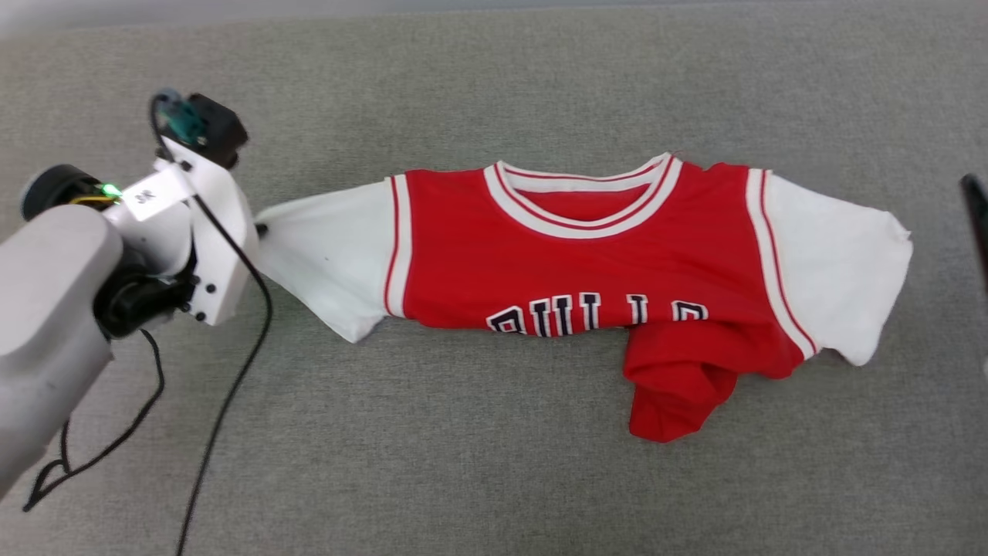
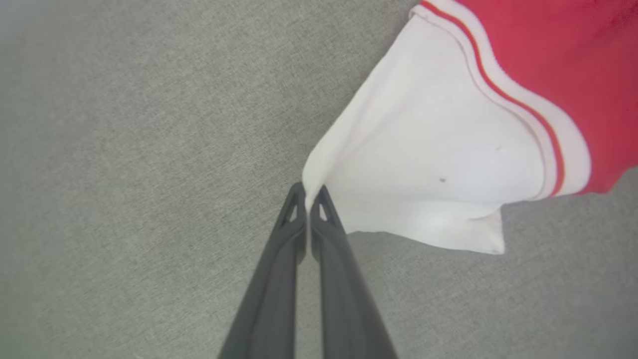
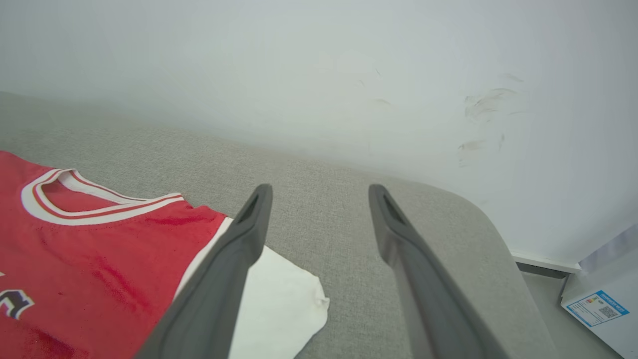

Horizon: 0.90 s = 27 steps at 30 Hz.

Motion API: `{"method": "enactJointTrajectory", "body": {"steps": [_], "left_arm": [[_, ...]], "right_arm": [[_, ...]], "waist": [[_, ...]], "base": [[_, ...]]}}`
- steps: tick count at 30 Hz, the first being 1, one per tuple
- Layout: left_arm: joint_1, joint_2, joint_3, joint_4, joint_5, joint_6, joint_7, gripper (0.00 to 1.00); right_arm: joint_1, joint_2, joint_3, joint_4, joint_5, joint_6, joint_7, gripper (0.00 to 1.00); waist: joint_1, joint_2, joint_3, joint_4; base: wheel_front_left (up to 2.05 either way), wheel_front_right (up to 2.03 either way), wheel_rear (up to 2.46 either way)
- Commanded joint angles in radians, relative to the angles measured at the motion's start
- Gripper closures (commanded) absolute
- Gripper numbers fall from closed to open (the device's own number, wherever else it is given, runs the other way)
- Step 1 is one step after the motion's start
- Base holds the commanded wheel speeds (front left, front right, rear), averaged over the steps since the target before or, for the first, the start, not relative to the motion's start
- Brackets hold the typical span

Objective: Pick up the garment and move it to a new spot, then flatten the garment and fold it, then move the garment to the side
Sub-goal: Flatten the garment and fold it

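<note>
The garment [image 1: 587, 255], a red jersey with white sleeves and black lettering, lies front-up across the grey surface, its lower hem bunched up and folded toward the front right. My left gripper [image 1: 261, 228] is at the tip of the garment's left-hand white sleeve. In the left wrist view the left gripper [image 2: 308, 192] is shut, pinching the edge of that sleeve [image 2: 433, 149]. My right gripper [image 3: 321, 192] hangs open above the surface, beyond the other white sleeve [image 3: 284, 299], with nothing between its fingers. One of its dark fingers [image 1: 976, 224] shows at the right edge of the head view.
The grey fabric surface [image 1: 494, 479] extends well beyond the garment on every side. A white wall [image 3: 349, 75] rises behind it. A white box [image 3: 603, 309] with a label stands on the floor past the surface's rounded corner. Black cables [image 1: 231, 371] hang from my left arm.
</note>
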Motion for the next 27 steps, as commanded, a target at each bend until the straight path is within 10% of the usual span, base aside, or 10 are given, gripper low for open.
{"method": "enactJointTrajectory", "body": {"steps": [1, 18, 27], "left_arm": [[0.007, 0.011, 0.01, -0.008, 0.005, 0.008, -0.02, 1.0], [0.002, 0.031, 0.048, -0.186, 0.045, 0.064, -0.145, 1.0], [-0.033, 0.016, 0.051, -0.234, 0.067, 0.07, -0.157, 1.0]], "right_arm": [[-0.016, -0.02, -0.005, -0.01, 0.003, -0.001, 0.022, 0.0], [-0.306, -0.349, 0.186, 0.129, 0.329, -0.001, 0.786, 0.0], [-0.421, -0.285, 0.231, 0.275, 0.395, -0.001, 1.005, 0.0]], "waist": [[0.0, 0.0, -0.007, 0.009], [0.0, 0.0, 0.062, 0.089], [0.0, 0.0, 0.122, 0.119]], "base": [[0.0, 0.0, 0.0], [0.0, 0.0, 0.0], [0.0, 0.0, 0.0]]}}
